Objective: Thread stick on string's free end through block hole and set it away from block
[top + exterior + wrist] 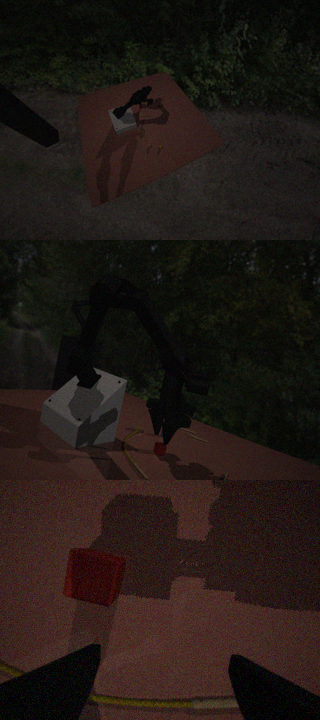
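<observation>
My gripper (162, 438) (165, 657) is open and empty, above the table by a red cube (142, 105) (160, 448) (94, 576). The yellow string (125, 446) (135, 702) curves over the table. Its pale stick (148, 115) (141, 472) (215, 703) lies on the table. In the wrist view, string and stick cross the gap between the fingers low in the picture; the right finger hides part of the stick. A small dull thing (139, 431) at the string's other end looks like the button. No hole shows in the red cube, and I cannot make out the holed block for certain.
The arm stands on a large white box (121, 125) (59, 427). Two loose sticks (188, 430) (199, 438) lie behind the gripper. Another stick (162, 133) and two small objects (148, 145) (160, 146) lie farther off. A blue bit (162, 433) shows between the fingers in the exterior view.
</observation>
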Tool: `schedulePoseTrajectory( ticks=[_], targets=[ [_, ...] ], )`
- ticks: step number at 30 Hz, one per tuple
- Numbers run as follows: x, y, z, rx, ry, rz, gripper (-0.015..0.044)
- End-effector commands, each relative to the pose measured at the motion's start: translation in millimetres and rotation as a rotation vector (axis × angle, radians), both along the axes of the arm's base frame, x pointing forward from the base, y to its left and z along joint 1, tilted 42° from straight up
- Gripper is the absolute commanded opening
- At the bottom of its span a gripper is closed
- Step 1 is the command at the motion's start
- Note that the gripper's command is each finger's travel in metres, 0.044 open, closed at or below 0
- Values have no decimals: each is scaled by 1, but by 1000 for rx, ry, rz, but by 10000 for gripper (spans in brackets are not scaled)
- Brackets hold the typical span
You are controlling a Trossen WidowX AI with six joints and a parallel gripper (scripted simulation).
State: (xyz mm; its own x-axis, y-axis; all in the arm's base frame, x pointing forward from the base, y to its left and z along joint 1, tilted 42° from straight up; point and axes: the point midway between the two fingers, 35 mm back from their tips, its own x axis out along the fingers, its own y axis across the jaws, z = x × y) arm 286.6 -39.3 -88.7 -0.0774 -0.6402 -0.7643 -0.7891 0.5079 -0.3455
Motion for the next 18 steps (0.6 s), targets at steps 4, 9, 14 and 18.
schedulePoseTrajectory(
  ticks=[4, 9, 14, 18],
  targets=[
    [-11, -56, 43, -118, -737, -884, 440],
    [-15, -69, 53, -149, -931, -1104, 440],
    [-15, -69, 53, -149, -931, -1104, 440],
    [-15, -69, 53, -149, -931, -1104, 440]
  ],
)
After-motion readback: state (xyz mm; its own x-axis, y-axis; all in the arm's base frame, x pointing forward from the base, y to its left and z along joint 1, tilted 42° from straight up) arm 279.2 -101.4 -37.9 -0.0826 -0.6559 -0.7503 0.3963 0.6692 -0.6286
